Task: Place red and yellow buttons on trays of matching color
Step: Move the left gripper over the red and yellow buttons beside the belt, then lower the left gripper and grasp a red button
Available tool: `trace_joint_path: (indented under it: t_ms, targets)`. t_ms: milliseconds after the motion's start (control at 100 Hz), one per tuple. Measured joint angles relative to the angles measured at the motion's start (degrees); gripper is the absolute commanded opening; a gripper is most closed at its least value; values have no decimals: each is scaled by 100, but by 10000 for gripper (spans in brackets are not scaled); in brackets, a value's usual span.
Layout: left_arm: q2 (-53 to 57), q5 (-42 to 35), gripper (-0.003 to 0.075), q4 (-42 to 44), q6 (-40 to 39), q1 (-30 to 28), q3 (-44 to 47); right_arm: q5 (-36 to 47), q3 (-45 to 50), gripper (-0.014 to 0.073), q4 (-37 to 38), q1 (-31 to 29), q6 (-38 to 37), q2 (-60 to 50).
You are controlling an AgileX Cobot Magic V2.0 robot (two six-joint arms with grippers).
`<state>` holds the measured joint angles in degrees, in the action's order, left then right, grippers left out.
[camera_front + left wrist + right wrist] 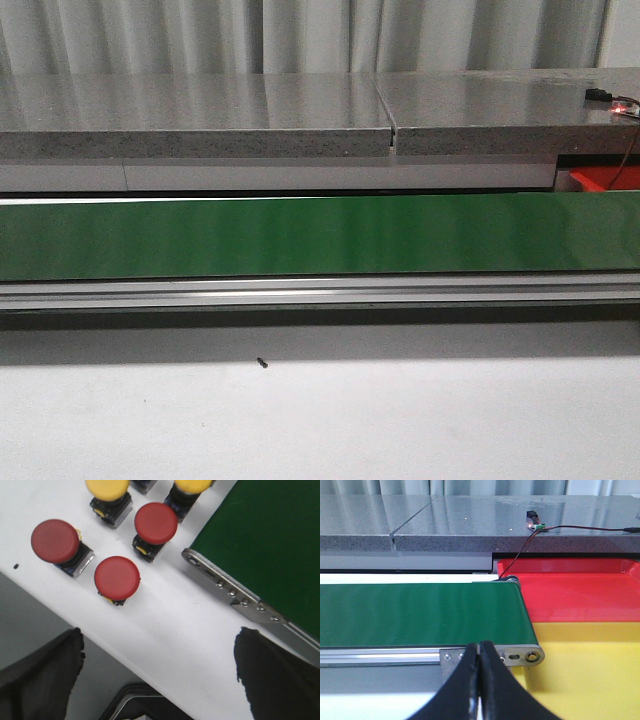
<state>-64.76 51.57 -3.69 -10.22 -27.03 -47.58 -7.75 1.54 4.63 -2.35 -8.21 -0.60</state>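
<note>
In the left wrist view three red buttons (117, 577) (156, 523) (55, 541) and two yellow buttons (107, 487) (192, 485) stand on the white table beside the end of the green belt (260, 535). My left gripper (159, 667) hangs open above bare table, short of the nearest red button, with nothing between its fingers. In the right wrist view the red tray (575, 592) lies beyond the yellow tray (590, 670), both past the belt's end. My right gripper (479, 650) is shut and empty, in front of the belt frame. Neither gripper shows in the front view.
The green conveyor belt (320, 235) runs across the front view, with a grey stone counter (300, 115) behind it. A small board with a red light and wire (536, 526) lies on that counter. A small black speck (262, 363) sits on the white table.
</note>
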Motion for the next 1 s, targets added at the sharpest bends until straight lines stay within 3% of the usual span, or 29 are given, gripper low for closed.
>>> trace_joint_path:
  t_ms: [220,570,1000]
  targets:
    - [-909,-51,576,193,0,-200,-36,0,0,-90,0,0,0,0]
    - [-1861,-879,571,214,0,-296,-44,0,0,-90,0,0,0,0]
    - [-2376,-1475,300,203,0,-305,-44,0,0,-90,0,0,0,0]
